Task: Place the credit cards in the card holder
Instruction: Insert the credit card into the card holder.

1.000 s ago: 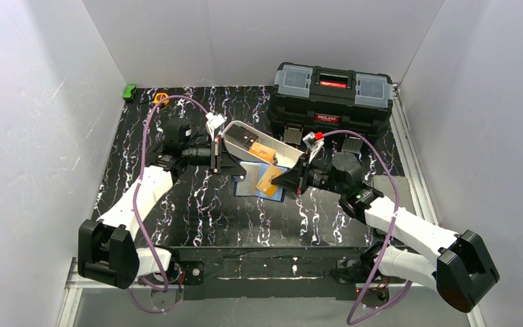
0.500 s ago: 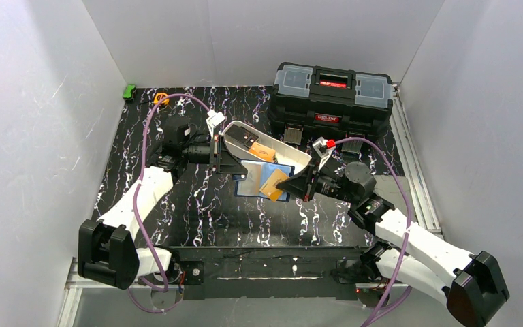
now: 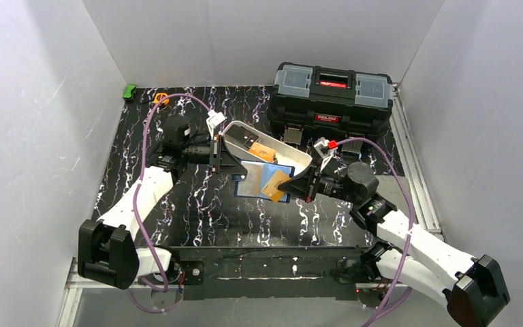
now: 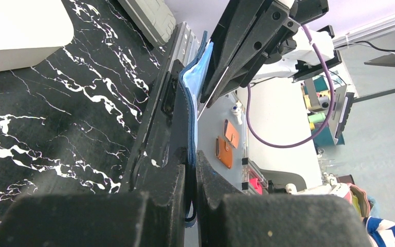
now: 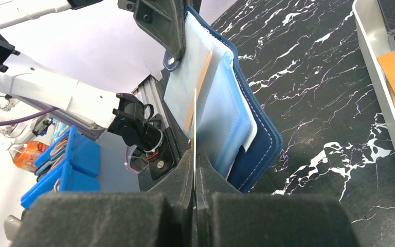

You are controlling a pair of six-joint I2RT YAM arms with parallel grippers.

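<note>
Now left fingers (image 4: pixel 108 216) clamp card holder (image 5: pixel 226 118); right fingers (image 5: pixel 108 221) clamp orange card (image 3: pixel 274 184) (toolbox label (image 3: pixel 327 118) unreadable, perhaps brand).

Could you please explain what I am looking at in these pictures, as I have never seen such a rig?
These are two robot arms bolted at the table's near edge. One picture looks down from above; the other two come from a camera on each wrist, showing its own fingers up close. On the black marbled table stand a black toolbox and a white tray with more cards. The left end effector is shut on the edge of the open blue card holder. The right end effector is shut on an orange credit card, seen edge-on from its wrist, at the holder's pale inside.
</note>
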